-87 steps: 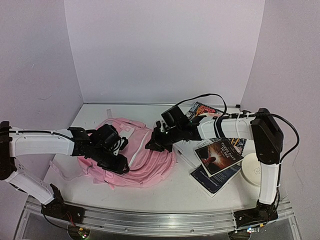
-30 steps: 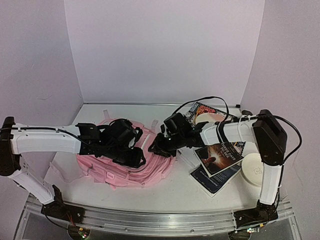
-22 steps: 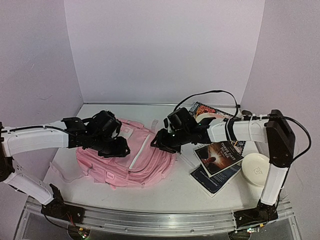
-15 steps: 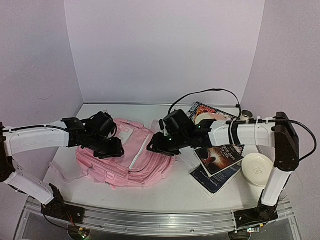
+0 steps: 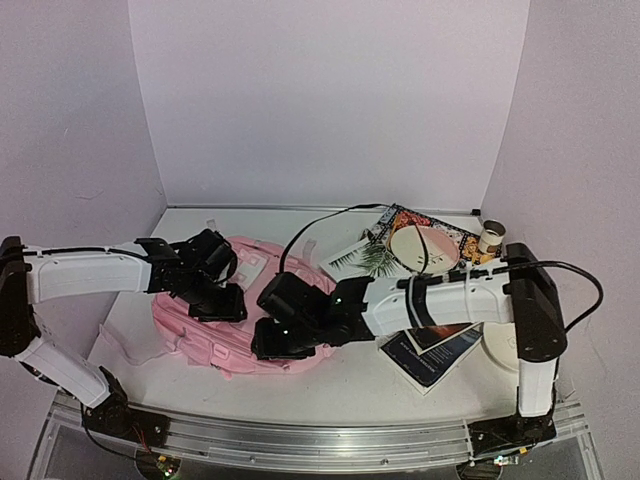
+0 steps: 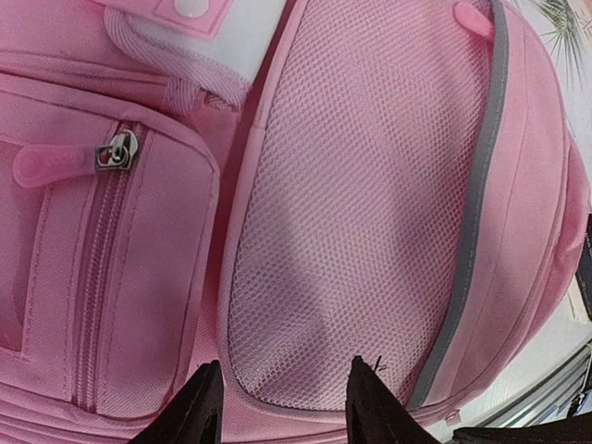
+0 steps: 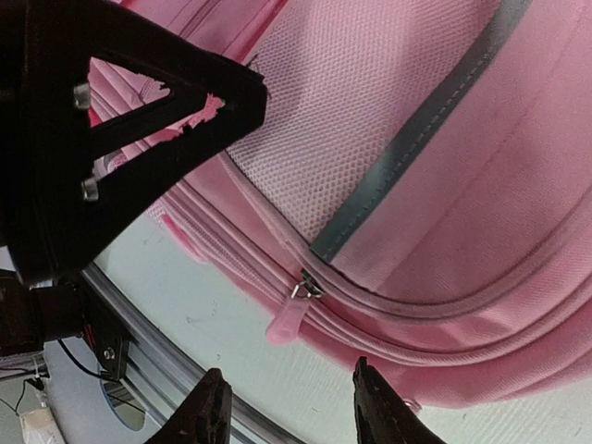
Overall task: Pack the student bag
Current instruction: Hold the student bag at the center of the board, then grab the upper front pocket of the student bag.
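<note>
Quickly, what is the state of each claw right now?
Left claw: open, empty, over the student bag.
Right claw: open, empty, by the bag's zip pull.

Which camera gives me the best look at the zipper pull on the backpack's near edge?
Right wrist: the zipper pull sits centred and sharp, just ahead of the open right end effector. Top external hides it under the right arm. Left wrist shows only the backpack mesh and a different pocket zipper.

Lab test booth, plain pale walls (image 5: 330,100) on three sides, white table (image 5: 350,385), aluminium rail (image 5: 320,440) in front
</note>
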{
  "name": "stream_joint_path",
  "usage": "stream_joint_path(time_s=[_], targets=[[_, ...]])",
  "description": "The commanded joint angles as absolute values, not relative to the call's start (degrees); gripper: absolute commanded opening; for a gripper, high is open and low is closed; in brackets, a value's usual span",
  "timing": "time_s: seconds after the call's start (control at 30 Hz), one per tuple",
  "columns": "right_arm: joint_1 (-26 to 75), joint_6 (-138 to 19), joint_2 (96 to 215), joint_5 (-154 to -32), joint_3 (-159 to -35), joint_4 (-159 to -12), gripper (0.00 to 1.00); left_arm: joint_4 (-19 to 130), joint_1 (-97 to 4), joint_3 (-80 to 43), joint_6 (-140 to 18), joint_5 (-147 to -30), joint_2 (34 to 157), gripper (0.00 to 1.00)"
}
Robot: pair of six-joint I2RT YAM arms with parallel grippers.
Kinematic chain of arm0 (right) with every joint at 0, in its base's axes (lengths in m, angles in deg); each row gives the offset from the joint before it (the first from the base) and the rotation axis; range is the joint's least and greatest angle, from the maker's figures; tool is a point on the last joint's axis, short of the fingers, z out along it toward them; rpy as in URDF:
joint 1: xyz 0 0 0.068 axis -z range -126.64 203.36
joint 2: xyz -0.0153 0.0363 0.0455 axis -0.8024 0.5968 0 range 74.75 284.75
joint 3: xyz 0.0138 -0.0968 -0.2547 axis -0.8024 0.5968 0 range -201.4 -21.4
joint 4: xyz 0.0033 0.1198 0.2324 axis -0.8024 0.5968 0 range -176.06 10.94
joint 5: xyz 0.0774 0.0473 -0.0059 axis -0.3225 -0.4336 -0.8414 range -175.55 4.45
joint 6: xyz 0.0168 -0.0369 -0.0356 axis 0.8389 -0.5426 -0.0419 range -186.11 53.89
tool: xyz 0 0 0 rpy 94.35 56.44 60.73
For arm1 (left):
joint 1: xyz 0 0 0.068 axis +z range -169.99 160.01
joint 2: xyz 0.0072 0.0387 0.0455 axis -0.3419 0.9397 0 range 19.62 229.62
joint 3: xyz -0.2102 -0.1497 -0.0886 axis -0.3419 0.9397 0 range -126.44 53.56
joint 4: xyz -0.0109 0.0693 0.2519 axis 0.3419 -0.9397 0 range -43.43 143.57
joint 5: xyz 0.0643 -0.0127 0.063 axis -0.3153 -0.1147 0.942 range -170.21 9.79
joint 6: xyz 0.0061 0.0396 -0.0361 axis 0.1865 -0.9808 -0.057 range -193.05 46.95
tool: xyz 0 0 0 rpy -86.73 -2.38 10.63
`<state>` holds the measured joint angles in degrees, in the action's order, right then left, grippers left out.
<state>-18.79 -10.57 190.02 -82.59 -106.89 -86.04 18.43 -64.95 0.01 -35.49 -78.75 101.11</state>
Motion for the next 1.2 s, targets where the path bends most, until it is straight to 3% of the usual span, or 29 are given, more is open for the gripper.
stream_joint_path(time_s=[0.0, 0.77, 1.17], targets=[[-19.7, -7.6, 194.3, -79.5, -113.0, -83.2, 0.45, 21.9, -64.5, 2.3, -37.2, -83.3, 99.4, 0.45], [-20.0, -2.4, 199.8, -74.8, -116.2, -69.9, 0.33, 28.0, -64.5, 6.5, -34.4, -91.8, 98.3, 0.38], [-20.1, -3.7, 198.8, -73.8, -114.7, -68.0, 0.13, 27.9, -64.5, 7.4, -35.1, -90.0, 99.1, 0.38]])
